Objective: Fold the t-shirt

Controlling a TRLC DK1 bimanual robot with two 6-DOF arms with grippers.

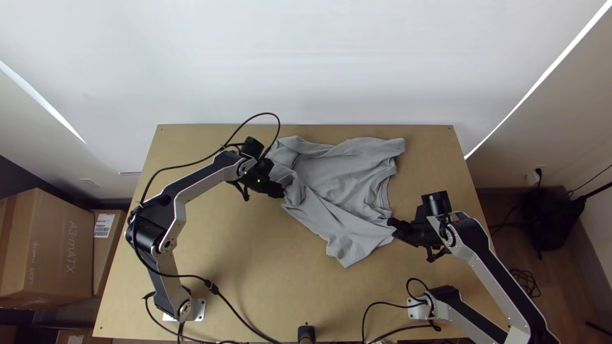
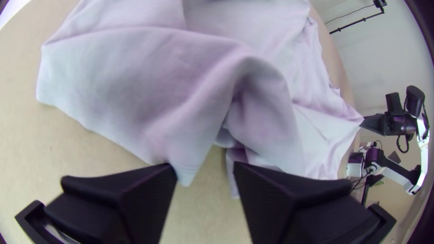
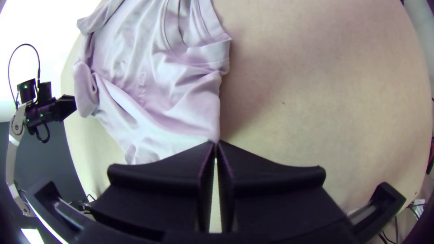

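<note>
I've got the grey t-shirt [image 1: 341, 185] lying on the far half of the wooden table [image 1: 255, 293], between the two arms. It looks light and very soft, a thin knit with no stiffness of its own, so I expect it to drape, crease and trail rather than slide as one piece. It shouldn't be fragile, but a single pinched layer could stretch or slip out, and dragging it would likely ruck up the rest.

My right gripper [image 3: 216, 143] is closed on a small peak of fabric at the near shoulder side, just below the collar [image 1: 385, 194]; that is a fair hold for keeping the top end taut. My left gripper [image 2: 205, 169] stands with its fingers apart at the other end, a loose point of cloth [image 2: 185, 174] against the tip of one finger. I'd judge that end to be the hem, though it is too bunched for me to be certain. The best grip there would be on a true corner, well inside the edge, taking every layer together.

The shirt points with its neck opening toward my right arm. Its long axis runs roughly across the table from left to right, with the lower edge slanting toward the near side, where one corner [image 1: 345, 260] juts out. The left end is folded over itself and rumpled.
</note>
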